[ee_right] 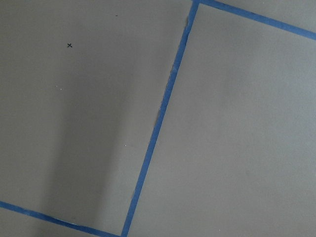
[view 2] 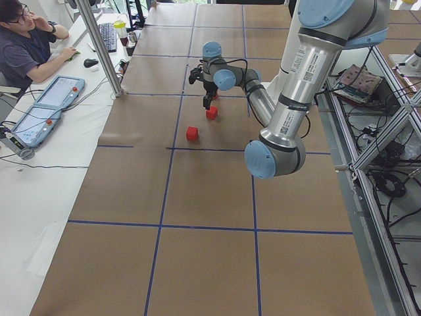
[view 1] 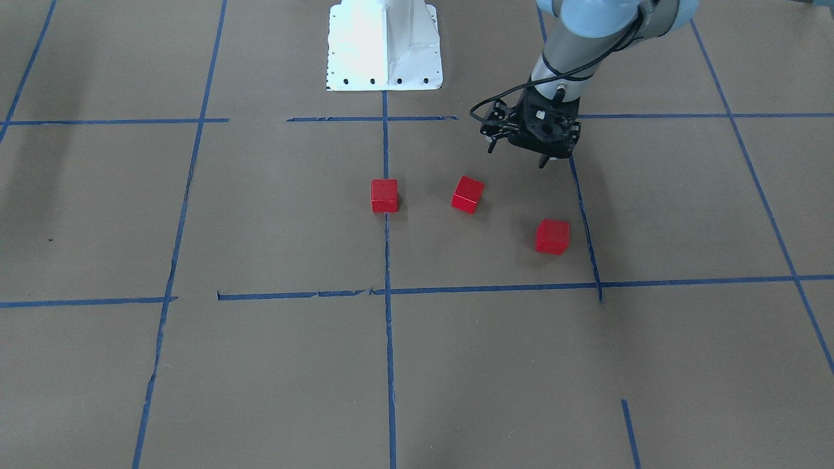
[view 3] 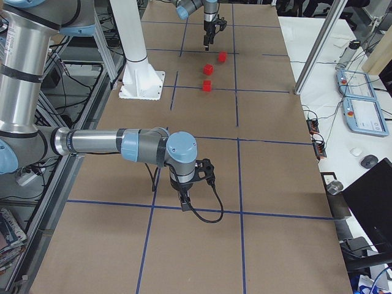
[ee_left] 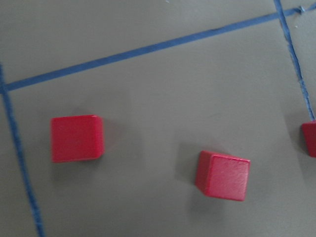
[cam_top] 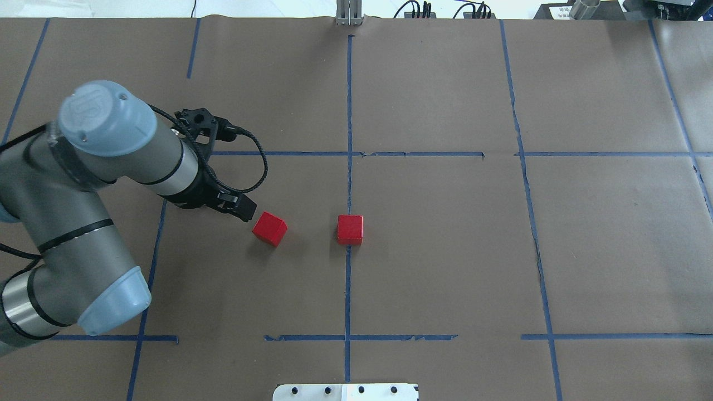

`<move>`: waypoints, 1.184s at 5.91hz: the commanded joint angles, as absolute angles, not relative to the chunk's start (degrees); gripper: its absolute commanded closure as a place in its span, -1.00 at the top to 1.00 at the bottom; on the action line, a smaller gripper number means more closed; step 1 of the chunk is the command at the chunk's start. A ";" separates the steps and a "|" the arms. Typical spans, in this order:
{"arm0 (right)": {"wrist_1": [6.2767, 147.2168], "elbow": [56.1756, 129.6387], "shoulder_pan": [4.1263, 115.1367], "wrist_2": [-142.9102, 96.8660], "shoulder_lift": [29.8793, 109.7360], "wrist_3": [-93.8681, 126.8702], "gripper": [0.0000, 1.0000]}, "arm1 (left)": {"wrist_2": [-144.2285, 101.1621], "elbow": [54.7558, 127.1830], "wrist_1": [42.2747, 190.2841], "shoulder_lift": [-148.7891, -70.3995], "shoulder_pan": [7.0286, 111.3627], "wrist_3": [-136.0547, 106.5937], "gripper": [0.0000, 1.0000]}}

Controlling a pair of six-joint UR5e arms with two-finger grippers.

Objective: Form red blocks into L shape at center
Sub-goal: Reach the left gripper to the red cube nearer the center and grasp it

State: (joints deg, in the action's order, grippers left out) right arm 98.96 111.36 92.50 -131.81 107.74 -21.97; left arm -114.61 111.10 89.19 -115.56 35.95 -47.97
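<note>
Step in hand looks like the approach to a first pick, w/ nothing of the L built yet. L gripper hangs above the surface at the cell's robot-side corner on the robot's L, jaws spread wider than a block, empty, tips down. All 3 red blocks lie inside the cell, apart from each other in a loose row. Line block sits square on the split tape. Mid block is twisted vs the grid. Outer block lies just inside the cell's edge tape on the robot's L and is hidden under the arm in the overhead view. Next move prob. calls for centring the jaws over mid or outer block, turning the wrist to match its faces (esp. the twisted one), dropping straight down, closing, then carrying it to touch line block. Gaps btwn blocks look wide enough for the jaws, and nothing lies btwn gripper and blocks. The wrist cable loops out to one side, so watch it near mid block. R gripper sits well away at the surface's far end, seen only from the side, so can't tell its jaws. Also around: white base plate, and a person at a side desk w/ pendants, all clear of the work.
</note>
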 commanded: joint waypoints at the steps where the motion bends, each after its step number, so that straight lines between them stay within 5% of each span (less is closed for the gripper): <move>1: 98.96 111.27 92.46 -131.84 107.75 -21.97 0.99 | -110.15 103.49 97.75 -117.51 32.88 -50.78 1.00; 7: 98.96 111.09 92.46 -131.75 107.75 -21.97 0.99 | -109.95 94.76 101.69 -120.67 29.80 -51.85 0.99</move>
State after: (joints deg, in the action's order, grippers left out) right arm 98.97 111.13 92.47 -131.75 107.75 -22.03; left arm -109.95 95.89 102.06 -120.01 30.26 -51.77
